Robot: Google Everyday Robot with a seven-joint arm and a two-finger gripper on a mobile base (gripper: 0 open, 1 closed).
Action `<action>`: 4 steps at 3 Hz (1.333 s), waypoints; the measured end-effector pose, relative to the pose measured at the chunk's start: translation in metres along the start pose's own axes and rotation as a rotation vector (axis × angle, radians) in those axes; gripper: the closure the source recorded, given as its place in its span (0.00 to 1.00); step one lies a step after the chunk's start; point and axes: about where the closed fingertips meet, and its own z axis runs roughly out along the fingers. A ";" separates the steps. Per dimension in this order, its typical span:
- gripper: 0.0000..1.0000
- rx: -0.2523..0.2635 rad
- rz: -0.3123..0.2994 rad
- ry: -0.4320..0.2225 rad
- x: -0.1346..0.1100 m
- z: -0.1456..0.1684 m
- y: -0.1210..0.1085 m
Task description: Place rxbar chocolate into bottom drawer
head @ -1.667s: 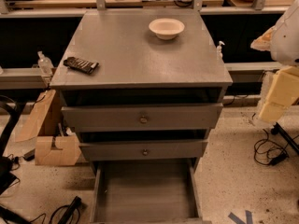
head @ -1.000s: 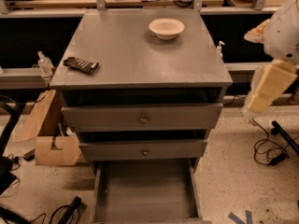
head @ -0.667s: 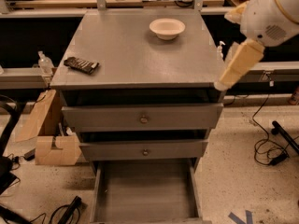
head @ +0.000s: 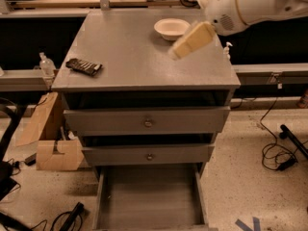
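Gripper (head: 180, 48): cream-coloured, tilted down to the left, above the right half of the tabletop (head: 139, 73), just beside the white bowl (head: 172, 28). It is spread wide; nothing seen in it. White arm (head: 255, 4) enters from upper right. Chocolate bar (head: 84, 66) lies flat near the tabletop's left edge, well apart from the gripper. Bottom drawer (head: 149, 196) pulled out, floor bare. Two upper drawer fronts (head: 147, 121) partly pulled out.

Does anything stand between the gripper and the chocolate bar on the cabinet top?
Nothing visible. The gripper hovers over the right of the cabinet top; the rxbar chocolate lies near its left edge, bare surface between. The white bowl sits farther back.
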 end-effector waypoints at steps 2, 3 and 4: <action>0.00 0.009 0.080 -0.114 -0.030 0.025 -0.006; 0.00 -0.006 0.056 -0.093 -0.039 0.057 -0.009; 0.00 -0.023 0.016 -0.020 -0.047 0.126 -0.019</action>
